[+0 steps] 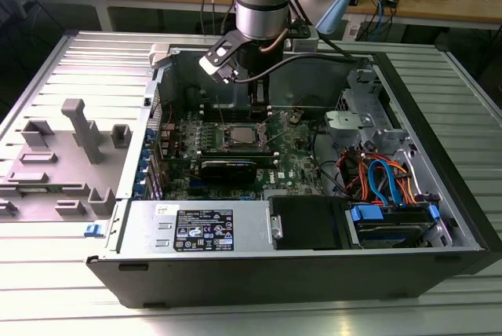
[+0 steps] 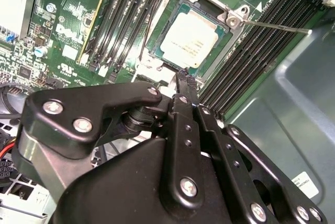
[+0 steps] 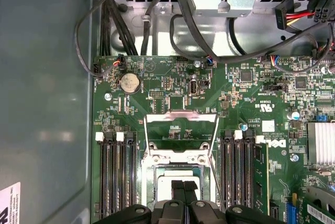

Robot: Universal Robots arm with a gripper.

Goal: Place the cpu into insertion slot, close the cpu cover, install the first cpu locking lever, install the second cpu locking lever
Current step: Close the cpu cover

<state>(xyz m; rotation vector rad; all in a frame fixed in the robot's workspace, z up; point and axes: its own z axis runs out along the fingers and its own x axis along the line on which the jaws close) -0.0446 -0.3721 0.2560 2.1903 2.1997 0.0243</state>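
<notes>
Item: ribbed metal bench (image 1: 235, 316) carrying an open computer case (image 1: 259, 281) laid on its side. A grey moulded fixture (image 1: 74, 155) stands at the exterior view's left, and wooden worktops run behind.

Contents of the case: a green board (image 3: 235, 109) with black memory slots (image 3: 115, 177) on both sides of the socket, and a coin cell (image 3: 129, 83) further off.

The cpu (image 2: 189, 38): we record it lying flat in the socket, silver top upward.

The cpu cover (image 3: 180, 130): we note it swung open, away from the socket. Bare board shows through its open middle.

Locking lever (image 2: 272, 25): a thin wire rod, angled out from the socket corner across the memory slots.

The gripper (image 2: 186, 77): in the exterior view, the arm reaches down into the case and sets it close to the socket. We see its two black fingers (image 3: 177, 186) drawn together, with nothing between them. In the first wrist view their tips overlap the cpu's near edge. In the second wrist view they end just beside the socket frame. We cannot tell whether they touch the chip.
</notes>
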